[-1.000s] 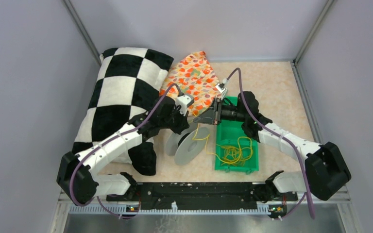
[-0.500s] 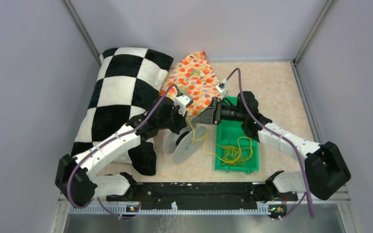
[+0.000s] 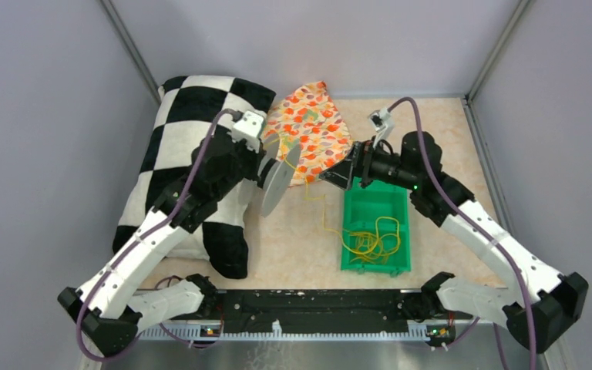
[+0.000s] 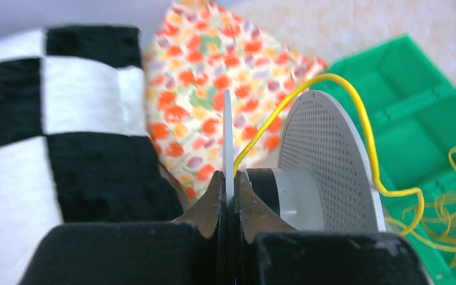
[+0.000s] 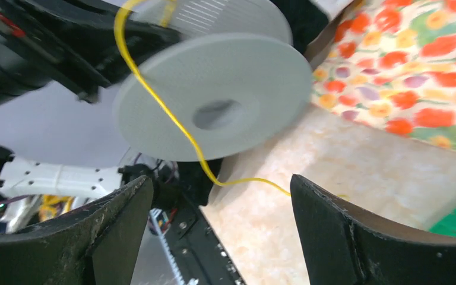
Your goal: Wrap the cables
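Note:
The yellow cables (image 3: 370,243) lie in loose loops in a green bin (image 3: 374,204). One strand (image 3: 322,212) rises from the loops to a grey spool (image 3: 276,181). My left gripper (image 3: 266,169) holds that spool in the air, shut on the thin edge of its near flange (image 4: 228,130), with the strand (image 4: 332,80) arching over the perforated far flange (image 4: 332,160). My right gripper (image 3: 338,176) hangs to the right of the spool, open. Its fingertips (image 5: 124,219) stand wide apart, and the strand (image 5: 172,119) crosses the spool face (image 5: 214,95) ahead of them, untouched.
A black-and-white checked pillow (image 3: 185,146) fills the left side, right behind the left arm. A floral cloth (image 3: 312,123) lies at the back centre, beyond the spool. Grey walls close in on both sides. The arm bases and a black rail (image 3: 308,308) run along the near edge.
My left arm has lifted the spool off the table, up and back toward the pillow. My right gripper has opened, let the strand go and drawn back to the right.

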`<state>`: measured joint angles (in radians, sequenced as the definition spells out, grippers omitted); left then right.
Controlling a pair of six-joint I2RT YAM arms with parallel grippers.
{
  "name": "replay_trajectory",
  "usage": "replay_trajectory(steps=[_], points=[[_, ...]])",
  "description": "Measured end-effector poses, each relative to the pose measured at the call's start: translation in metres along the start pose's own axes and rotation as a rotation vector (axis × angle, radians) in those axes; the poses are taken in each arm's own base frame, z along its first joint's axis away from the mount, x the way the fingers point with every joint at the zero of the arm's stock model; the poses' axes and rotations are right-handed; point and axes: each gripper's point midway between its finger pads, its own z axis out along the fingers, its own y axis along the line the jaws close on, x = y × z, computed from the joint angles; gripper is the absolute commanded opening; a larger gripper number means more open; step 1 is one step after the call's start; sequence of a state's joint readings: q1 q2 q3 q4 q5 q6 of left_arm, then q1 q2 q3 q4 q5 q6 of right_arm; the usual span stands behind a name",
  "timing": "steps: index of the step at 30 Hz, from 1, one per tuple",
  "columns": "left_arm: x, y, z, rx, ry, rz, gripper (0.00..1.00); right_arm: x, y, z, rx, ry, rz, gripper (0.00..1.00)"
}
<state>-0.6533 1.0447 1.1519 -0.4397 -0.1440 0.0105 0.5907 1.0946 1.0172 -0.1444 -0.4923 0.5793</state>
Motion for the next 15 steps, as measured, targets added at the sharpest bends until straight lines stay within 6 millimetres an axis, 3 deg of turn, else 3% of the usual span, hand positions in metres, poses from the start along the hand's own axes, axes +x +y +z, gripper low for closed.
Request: replay_trajectory(steps=[4,6,9,12,15], points=[[-0.046,0.015,-0.024,-0.060,-0.134,-0.026,0.00,-0.013,-0.006,-0.019,0.083,-0.084,-0.077,0.83],[-0.071,0.019,-0.035,-0.073,-0.191,-0.042,0.00,-0.010,-0.018,-0.021,0.133,-0.100,-0.102,0.81],[-0.099,0.022,-0.048,-0.079,-0.258,-0.072,0.00,0.010,-0.049,-0.018,0.215,-0.080,-0.136,0.78],[-0.117,0.021,-0.059,-0.068,-0.303,-0.102,0.00,0.046,-0.080,-0.014,0.278,-0.016,-0.163,0.78],[-0.129,0.018,-0.066,-0.046,-0.330,-0.126,0.00,0.069,-0.091,-0.008,0.276,0.016,-0.200,0.79]])
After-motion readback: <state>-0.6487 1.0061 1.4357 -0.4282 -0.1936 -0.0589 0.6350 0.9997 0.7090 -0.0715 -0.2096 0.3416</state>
